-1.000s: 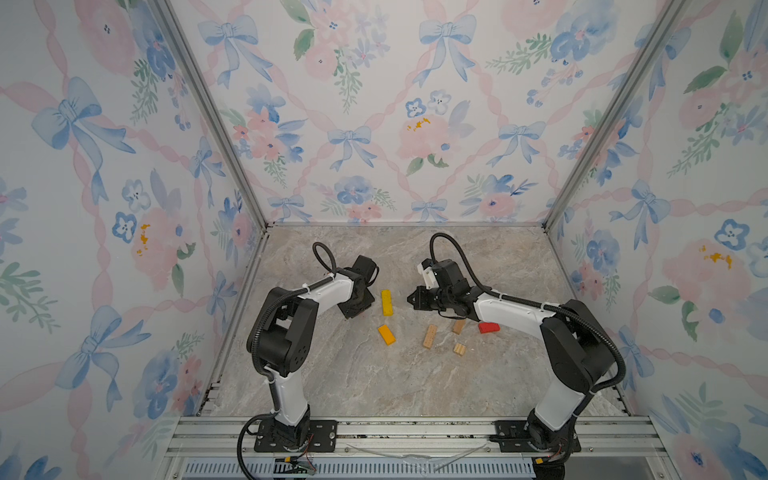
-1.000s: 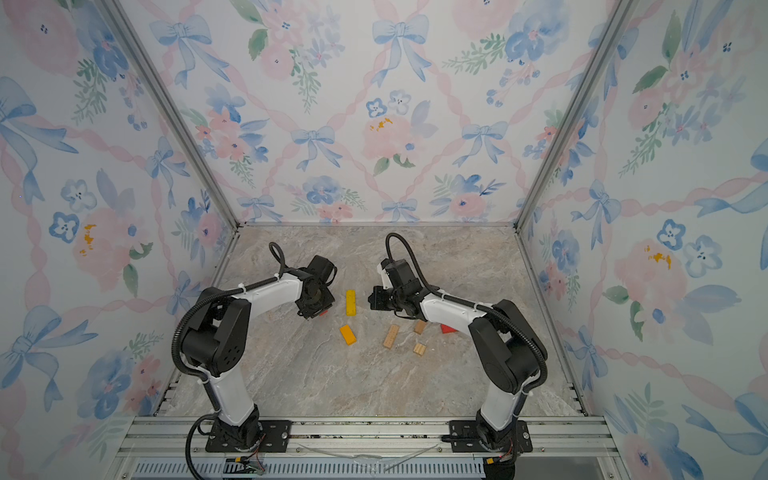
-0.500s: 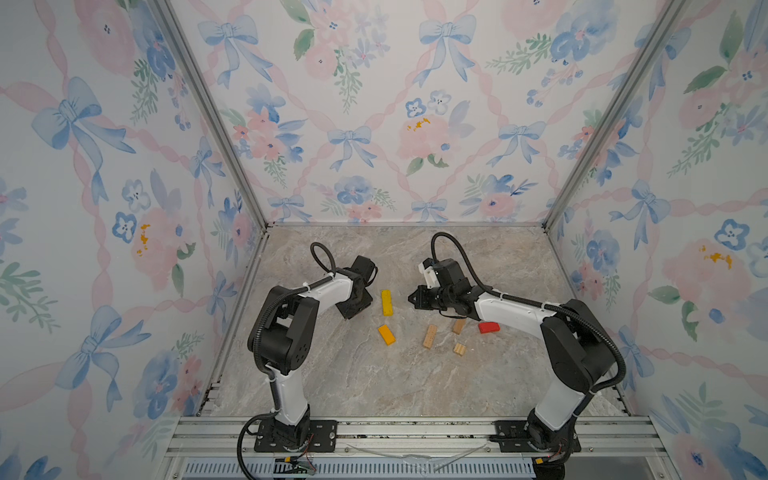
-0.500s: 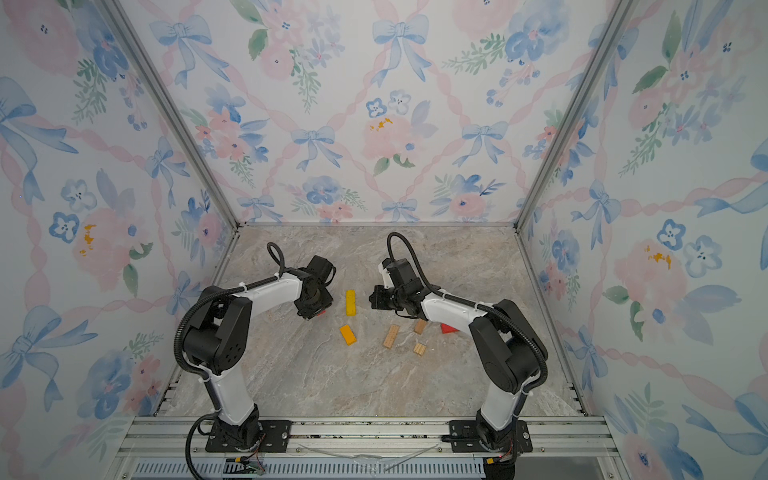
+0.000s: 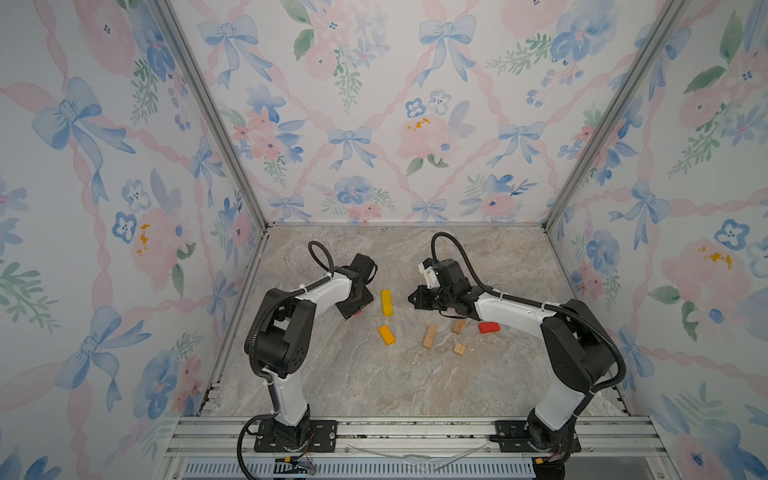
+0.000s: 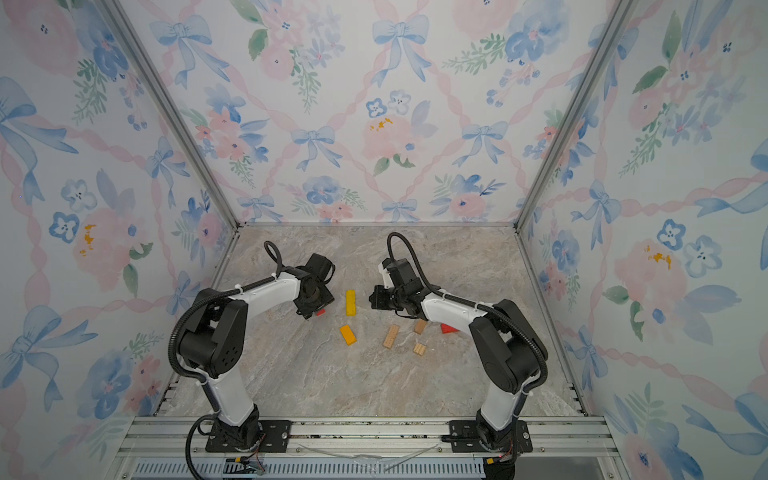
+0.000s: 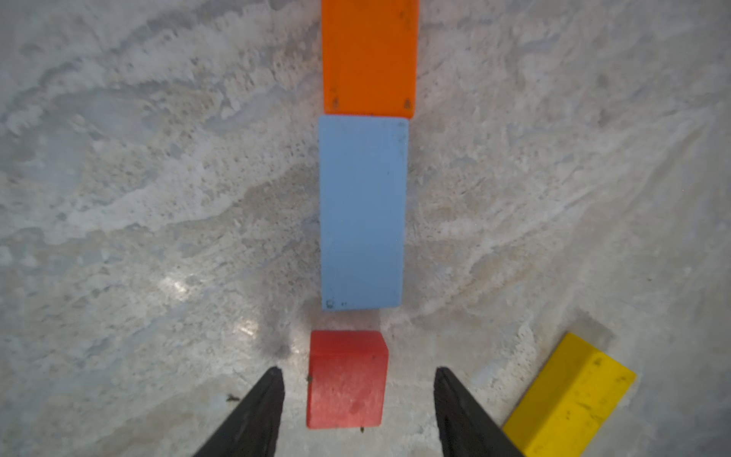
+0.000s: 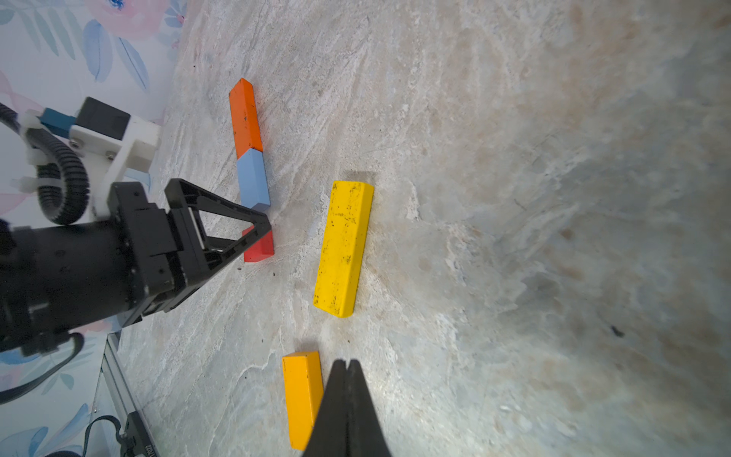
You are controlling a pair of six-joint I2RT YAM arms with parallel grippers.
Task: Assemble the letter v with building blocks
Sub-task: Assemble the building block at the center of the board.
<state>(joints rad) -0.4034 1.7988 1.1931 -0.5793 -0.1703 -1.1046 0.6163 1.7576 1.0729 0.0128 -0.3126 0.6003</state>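
The left gripper (image 7: 358, 372) has opened its jaws, which now stand clear of the small red block (image 7: 347, 395) on both sides.

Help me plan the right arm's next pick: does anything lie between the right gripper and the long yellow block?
Nothing visible does. Only bare table separates the shut right gripper from the long yellow block; the amber block lies beside the gripper, off that line.
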